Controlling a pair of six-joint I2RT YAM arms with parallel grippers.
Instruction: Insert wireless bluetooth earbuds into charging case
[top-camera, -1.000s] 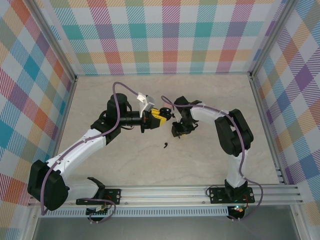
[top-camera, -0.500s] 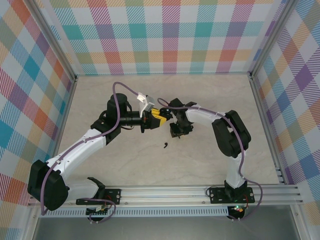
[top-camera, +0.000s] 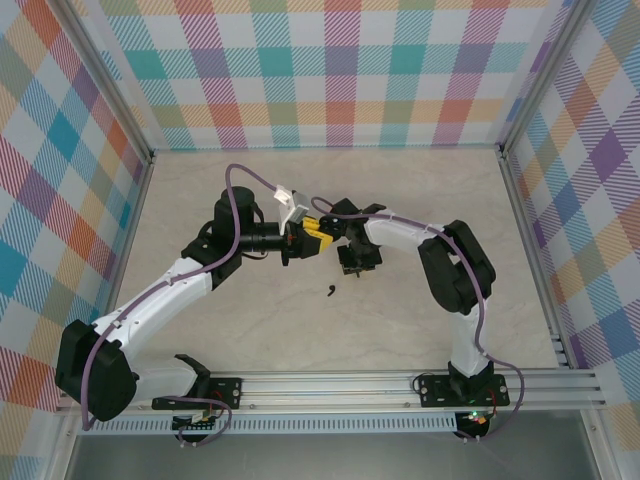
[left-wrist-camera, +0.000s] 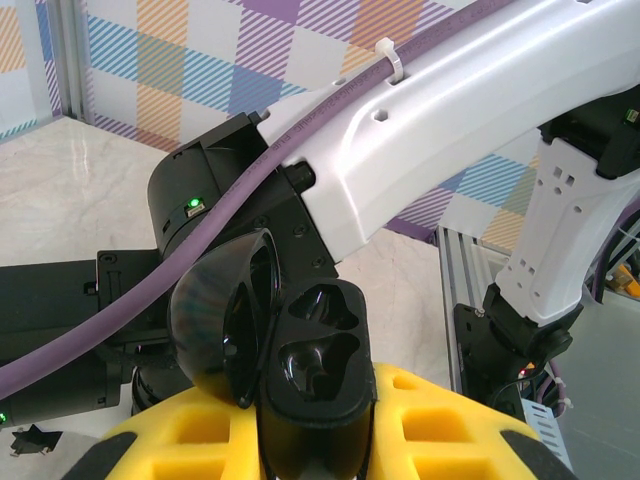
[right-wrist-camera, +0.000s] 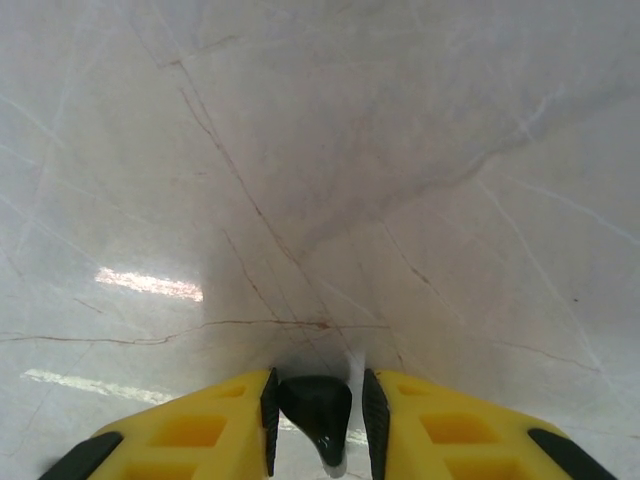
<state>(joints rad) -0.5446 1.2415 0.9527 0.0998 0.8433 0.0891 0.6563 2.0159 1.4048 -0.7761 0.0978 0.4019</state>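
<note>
My left gripper (top-camera: 322, 234) is shut on the black charging case (left-wrist-camera: 315, 372), which it holds upright between its yellow fingers (left-wrist-camera: 180, 440). The lid (left-wrist-camera: 222, 318) is swung open to the left, and both moulded wells show empty. My right gripper (top-camera: 356, 260) hangs just right of the case, pointing down at the table. A black earbud (right-wrist-camera: 314, 400) is between its open fingers, its stem pointing down, with the left pad touching it. A second black earbud (top-camera: 331, 291) lies on the table just in front of both grippers. The whitish earbud is out of view.
The pale marble-pattern tabletop (top-camera: 420, 200) is walled by checkered panels. An aluminium rail (top-camera: 400, 385) runs along the near edge. In the left wrist view the right arm's white link (left-wrist-camera: 450, 110) crosses close above the case.
My right gripper has turned a little in place. The left arm and the earbud on the table have stayed put.
</note>
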